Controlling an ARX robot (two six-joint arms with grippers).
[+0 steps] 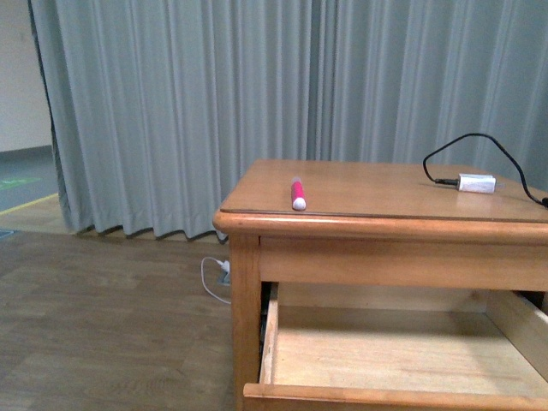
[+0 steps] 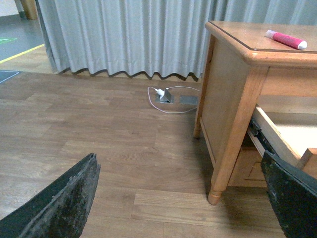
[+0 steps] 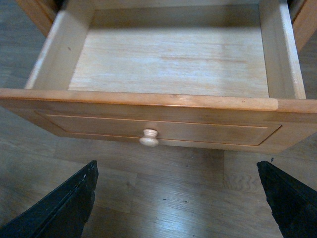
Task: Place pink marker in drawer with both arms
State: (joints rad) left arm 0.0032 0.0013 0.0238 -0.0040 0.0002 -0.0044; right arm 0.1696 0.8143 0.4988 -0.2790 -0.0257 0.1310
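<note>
The pink marker lies on the wooden table top near its front left corner, white end toward me; it also shows in the left wrist view. The drawer below stands pulled out, its pale inside bare, its round knob facing the right wrist camera. My left gripper is open, low over the floor to the left of the table leg. My right gripper is open over the floor, just in front of the drawer's front. Neither arm shows in the front view.
A small white adapter with a black cable lies at the table top's right back. A grey curtain hangs behind. A white cable and a floor socket lie on the wood floor left of the table.
</note>
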